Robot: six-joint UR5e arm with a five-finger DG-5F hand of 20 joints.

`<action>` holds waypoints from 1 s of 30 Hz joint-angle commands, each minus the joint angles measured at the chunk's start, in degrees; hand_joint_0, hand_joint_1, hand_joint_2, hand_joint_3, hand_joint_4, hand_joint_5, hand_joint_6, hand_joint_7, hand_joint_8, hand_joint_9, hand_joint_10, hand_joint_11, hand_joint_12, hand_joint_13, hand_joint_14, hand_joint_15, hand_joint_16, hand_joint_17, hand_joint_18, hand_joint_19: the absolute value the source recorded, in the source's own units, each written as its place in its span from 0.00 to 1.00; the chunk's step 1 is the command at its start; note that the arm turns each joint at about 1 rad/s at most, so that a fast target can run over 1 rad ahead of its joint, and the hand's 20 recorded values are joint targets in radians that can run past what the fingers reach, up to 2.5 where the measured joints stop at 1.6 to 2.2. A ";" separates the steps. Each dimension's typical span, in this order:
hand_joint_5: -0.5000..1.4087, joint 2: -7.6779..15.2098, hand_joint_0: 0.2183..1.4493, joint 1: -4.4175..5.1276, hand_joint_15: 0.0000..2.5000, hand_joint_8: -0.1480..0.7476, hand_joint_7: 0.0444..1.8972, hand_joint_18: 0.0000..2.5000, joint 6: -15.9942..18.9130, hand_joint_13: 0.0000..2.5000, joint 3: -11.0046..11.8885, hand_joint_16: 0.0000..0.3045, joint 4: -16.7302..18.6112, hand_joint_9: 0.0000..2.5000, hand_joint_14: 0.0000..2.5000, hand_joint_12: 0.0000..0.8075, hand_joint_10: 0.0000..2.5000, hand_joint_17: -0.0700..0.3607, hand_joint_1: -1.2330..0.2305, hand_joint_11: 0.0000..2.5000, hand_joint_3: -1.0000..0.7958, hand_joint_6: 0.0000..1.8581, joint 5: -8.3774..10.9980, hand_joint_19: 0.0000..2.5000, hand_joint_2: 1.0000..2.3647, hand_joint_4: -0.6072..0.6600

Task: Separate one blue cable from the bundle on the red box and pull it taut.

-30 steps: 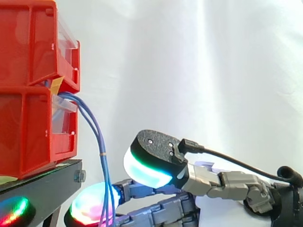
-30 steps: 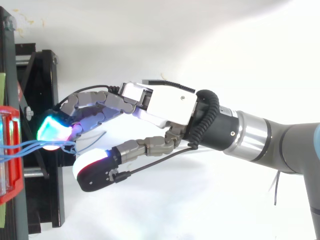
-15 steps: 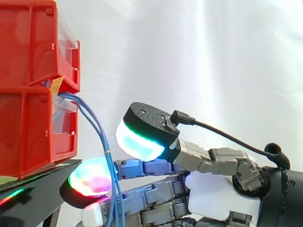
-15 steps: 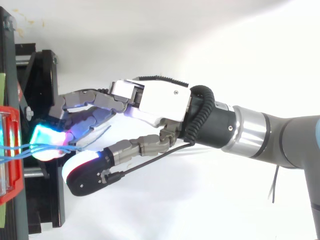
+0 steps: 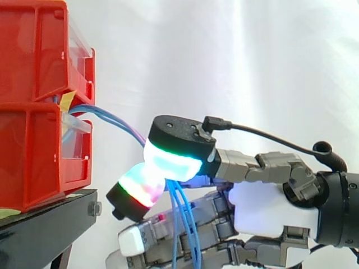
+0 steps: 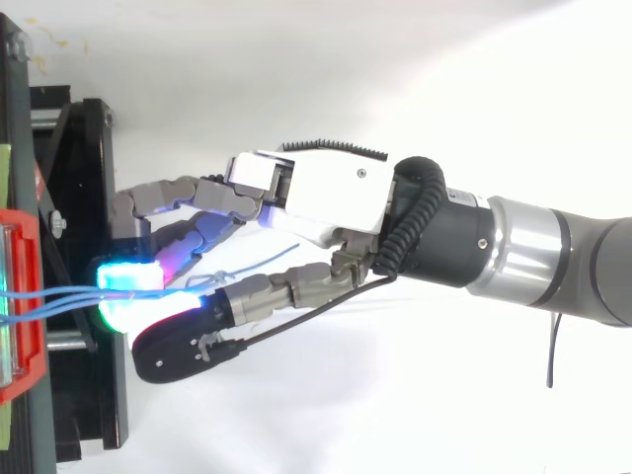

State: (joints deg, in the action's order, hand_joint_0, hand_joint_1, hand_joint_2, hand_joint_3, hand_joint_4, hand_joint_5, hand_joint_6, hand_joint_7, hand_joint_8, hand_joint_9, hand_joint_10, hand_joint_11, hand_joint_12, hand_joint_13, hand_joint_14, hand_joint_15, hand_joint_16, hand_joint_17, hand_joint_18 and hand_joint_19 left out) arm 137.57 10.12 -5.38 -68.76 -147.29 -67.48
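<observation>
Side cam sits close and level, looking across to the white curtain (image 5: 252, 56), red bins (image 5: 39, 112) at left, my hand (image 5: 263, 204) entering from right; top cam looks down, similarly close; both share the bin front, black stand (image 5: 45, 224) edge and blue cables (image 5: 112, 116).

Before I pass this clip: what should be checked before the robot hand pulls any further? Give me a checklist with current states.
1. Grip: the robot hand pinches the blue cables between its fingertips: ok.
2. Just one cable in the pinch: not ok, several strands run into it.
3. Span from the red box to the pinch is taut: not ok, it bows slightly.
4. Cables anchored at the box: cannot tell.
5. Loose ends below the pinch are clear of the black stand: ok.
</observation>
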 commanded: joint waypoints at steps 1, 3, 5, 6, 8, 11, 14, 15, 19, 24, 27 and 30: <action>0.22 -0.20 0.32 -0.01 0.10 0.52 0.71 0.24 0.02 0.24 0.82 0.15 -0.27 0.33 0.00 0.45 0.00 0.41 0.36 0.13 0.41 0.31 -0.02 0.19 0.01 0.62; 0.21 -0.55 0.32 -0.01 0.10 0.52 0.70 0.24 -0.24 0.24 1.26 0.15 -0.45 0.32 0.00 0.45 0.00 0.41 0.35 0.13 0.43 0.32 -0.20 0.19 0.01 0.62; 0.21 -0.99 0.32 -0.01 0.10 0.52 0.69 0.24 -0.24 0.24 1.35 0.15 -0.63 0.32 0.00 0.45 0.00 0.41 0.35 0.13 0.43 0.32 -0.29 0.19 0.01 0.62; 0.21 -0.99 0.32 0.08 0.10 0.52 0.69 0.24 -0.24 0.24 1.35 0.15 -0.63 0.32 0.00 0.45 0.00 0.41 0.34 0.13 0.42 0.32 -0.29 0.19 0.01 0.63; 0.21 -1.52 0.32 0.08 0.10 0.52 0.69 0.24 -0.33 0.24 1.43 0.15 -1.50 0.32 0.00 0.45 0.00 0.41 0.33 0.14 0.40 0.32 -0.29 0.19 0.01 0.64; 0.22 -2.05 0.30 0.08 0.10 0.53 0.70 0.25 -0.33 0.25 1.35 0.16 -2.65 0.33 0.00 0.45 0.00 0.41 0.35 0.13 0.30 0.30 -0.29 0.19 0.00 0.64; 0.23 -2.31 0.30 -0.01 0.10 0.53 0.72 0.25 -0.33 0.25 1.35 0.15 -4.49 0.34 0.00 0.45 0.00 0.41 0.39 0.13 0.28 0.29 -0.29 0.20 0.00 0.65; 0.23 -2.31 0.30 -0.01 0.10 0.53 0.72 0.25 -0.24 0.25 1.43 0.15 -5.02 0.35 0.00 0.45 0.00 0.41 0.40 0.13 0.28 0.29 -0.29 0.20 0.00 0.65; 0.23 -2.31 0.27 -0.01 0.10 0.54 0.72 0.26 -0.15 0.25 1.35 0.16 -5.55 0.35 0.00 0.46 0.00 0.41 0.44 0.13 0.28 0.27 -0.37 0.20 0.00 0.66; 0.23 -2.31 0.28 -0.10 0.10 0.54 0.67 0.26 -0.15 0.26 1.35 0.16 -5.55 0.36 0.00 0.46 0.00 0.41 0.48 0.12 0.28 0.27 -0.37 0.20 0.00 0.67; 0.22 -2.31 0.29 -0.19 0.10 0.53 0.64 0.25 -0.33 0.26 1.43 0.16 -5.72 0.36 0.00 0.45 0.00 0.41 0.53 0.12 0.28 0.27 -0.29 0.20 0.00 0.67; 0.22 -2.31 0.31 -0.19 0.10 0.53 0.62 0.25 -0.33 0.26 1.35 0.16 -6.95 0.36 0.00 0.45 0.00 0.41 0.51 0.12 0.31 0.27 -0.29 0.20 0.00 0.67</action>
State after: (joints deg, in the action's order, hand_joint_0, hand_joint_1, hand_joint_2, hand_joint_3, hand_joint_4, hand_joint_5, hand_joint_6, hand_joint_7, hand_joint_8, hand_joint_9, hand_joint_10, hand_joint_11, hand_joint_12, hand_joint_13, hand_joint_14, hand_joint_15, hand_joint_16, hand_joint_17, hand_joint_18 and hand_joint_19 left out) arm 135.26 9.96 -5.66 -67.39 -153.24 -67.79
